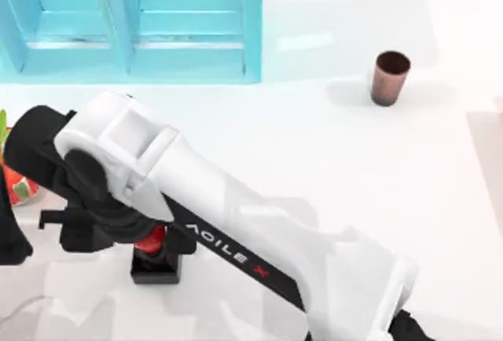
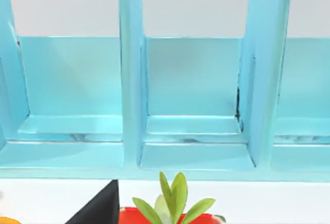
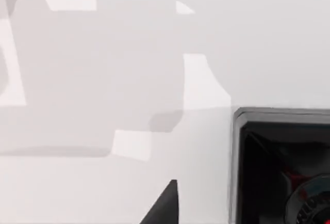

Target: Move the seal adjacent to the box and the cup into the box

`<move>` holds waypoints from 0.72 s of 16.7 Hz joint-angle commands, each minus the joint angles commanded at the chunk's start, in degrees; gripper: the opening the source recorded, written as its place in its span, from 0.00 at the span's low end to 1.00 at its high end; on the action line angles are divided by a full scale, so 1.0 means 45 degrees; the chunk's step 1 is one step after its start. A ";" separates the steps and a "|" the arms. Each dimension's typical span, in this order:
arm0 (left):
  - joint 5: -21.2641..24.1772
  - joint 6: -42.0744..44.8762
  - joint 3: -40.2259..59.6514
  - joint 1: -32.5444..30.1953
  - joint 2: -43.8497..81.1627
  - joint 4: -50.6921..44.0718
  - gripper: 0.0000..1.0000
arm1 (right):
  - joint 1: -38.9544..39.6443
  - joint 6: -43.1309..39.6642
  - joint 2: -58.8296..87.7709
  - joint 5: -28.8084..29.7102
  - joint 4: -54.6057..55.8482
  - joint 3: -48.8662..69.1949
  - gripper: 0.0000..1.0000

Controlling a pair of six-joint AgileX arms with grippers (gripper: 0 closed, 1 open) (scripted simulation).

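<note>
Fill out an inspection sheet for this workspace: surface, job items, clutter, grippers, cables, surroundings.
Surface: white table, shadows across it.
Seal: seal stands near the table's front left, red knob on black base, partly under the right arm.
Cup: cup upright at the back right, apart from the box, nothing seen inside.
Box: blue box with dividers along the back left; compartments in the left wrist view hold nothing.
Clutter: red strawberry-like thing with green leaves at the left edge.
Grippers: right gripper is at the seal; finger state cannot be told. Left arm sits at the left edge, its wrist camera facing the box.
Cables: nothing seen.
Surroundings: nothing seen.
</note>
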 joint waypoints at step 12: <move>0.0000 0.0000 0.0000 0.0000 0.0000 0.0000 1.00 | 0.0000 0.0000 0.0000 0.0000 0.0000 0.0000 0.00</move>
